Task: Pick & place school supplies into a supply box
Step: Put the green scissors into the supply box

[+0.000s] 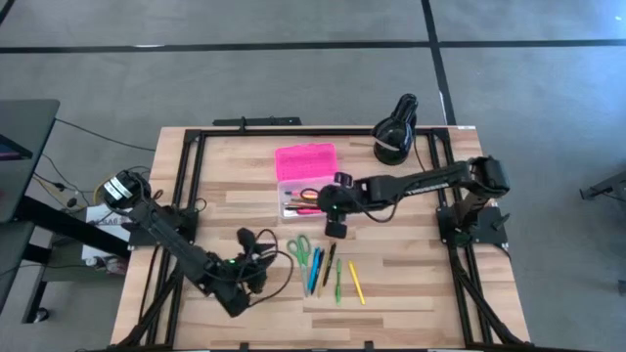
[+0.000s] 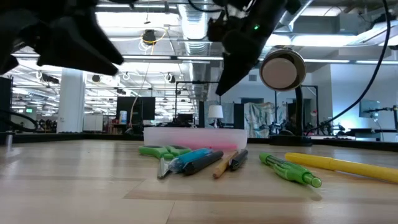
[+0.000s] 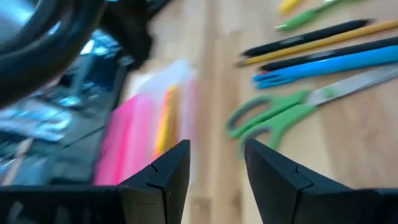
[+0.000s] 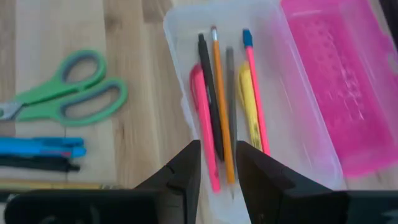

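Observation:
The supply box stands open at the table's far middle, its pink lid (image 1: 305, 159) lying flat behind the clear base (image 1: 296, 200). Several pens and pencils (image 4: 219, 118) lie in the base. My right gripper (image 4: 217, 165) hangs open over the base's near end, slanting down, with nothing between its fingers. On the table nearer the front lie green scissors (image 1: 298, 245), blue pens (image 1: 313, 270), a black pen (image 1: 330, 262), a green pen (image 1: 338, 284) and a yellow pen (image 1: 356, 282). Left of the scissors, above the table, my left gripper (image 3: 217, 174) is open and holds nothing.
A black round lamp-like object (image 1: 395, 132) stands at the far right corner, close behind my right arm. Black frame rails (image 1: 191, 186) run along the table's left and right sides. Bare wood lies right of the yellow pen (image 2: 342, 165) and along the near edge.

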### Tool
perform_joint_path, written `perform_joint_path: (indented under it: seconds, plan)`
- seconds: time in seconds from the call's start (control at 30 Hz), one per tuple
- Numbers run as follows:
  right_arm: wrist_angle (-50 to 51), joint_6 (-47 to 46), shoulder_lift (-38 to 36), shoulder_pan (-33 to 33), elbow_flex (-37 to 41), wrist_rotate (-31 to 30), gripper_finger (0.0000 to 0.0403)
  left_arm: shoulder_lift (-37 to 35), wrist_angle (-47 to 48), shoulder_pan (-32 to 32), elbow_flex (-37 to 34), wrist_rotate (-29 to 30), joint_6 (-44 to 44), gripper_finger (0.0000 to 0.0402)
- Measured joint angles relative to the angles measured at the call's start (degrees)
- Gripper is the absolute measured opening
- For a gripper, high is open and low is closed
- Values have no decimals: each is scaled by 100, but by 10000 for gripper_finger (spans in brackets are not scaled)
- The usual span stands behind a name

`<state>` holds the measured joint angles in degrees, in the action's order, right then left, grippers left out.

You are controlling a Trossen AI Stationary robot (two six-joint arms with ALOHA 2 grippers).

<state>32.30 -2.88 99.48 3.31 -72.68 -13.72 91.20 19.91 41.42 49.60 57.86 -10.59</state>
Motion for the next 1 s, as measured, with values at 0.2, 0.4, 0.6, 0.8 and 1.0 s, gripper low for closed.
perform_joint_path:
  seconds: [0.2,0.4,0.6,0.8,1.0]
  plan:
    - [501,-412,-147,526,-1,-205,95,-1,-1265,-812,0,-1808,2134,148]
    - [1240,-963,-142,1142,4,-522,95,-1,-1233,-1686,0,-3176,3432,148]
    - [1785,-1878,-142,1856,4,-1304,95,0,-894,-2474,0,-4105,3982,148]
    - [1868,-2790,-140,2541,6,-1699,95,0,-937,-2899,0,-5009,4715,148]
    - [1892,-3624,-138,3269,6,-2333,95,83,-1175,-3067,2,-5455,5294,148]
